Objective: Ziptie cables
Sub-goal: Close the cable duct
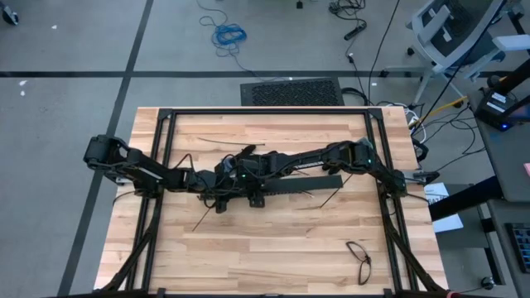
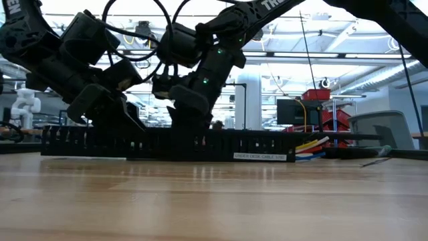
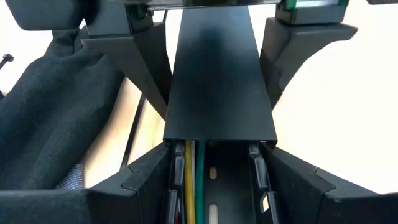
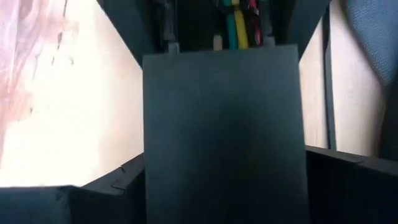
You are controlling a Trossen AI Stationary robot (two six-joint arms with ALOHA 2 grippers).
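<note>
left gripper [image 1: 222, 184]: at table centre, fingers [image 3: 143, 180] straddling the slotted bar [image 1: 290, 185], one each side of it; contact unclear, can't tell if clamped
cables [image 3: 194, 183]: yellow and green, lying inside the bar's channel, part under the flat lid [image 3: 217, 74]
right gripper [image 1: 248, 178]: just beside the left, jaws either side of the same lid; grip can't tell
table [image 1: 273, 248]: wood
small black item, looks like glasses [image 1: 359, 257]: near right front corner

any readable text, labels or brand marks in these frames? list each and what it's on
"UNDER DESK CABLE TRAY", roughly; small, so uncertain: white label on the long black slotted plastic cable tray, low view.
"TR...": white letters, cut off by the frame edge, on the dark robot arm at the top of the low view.
High view and both wrist views: no readable text.
</note>
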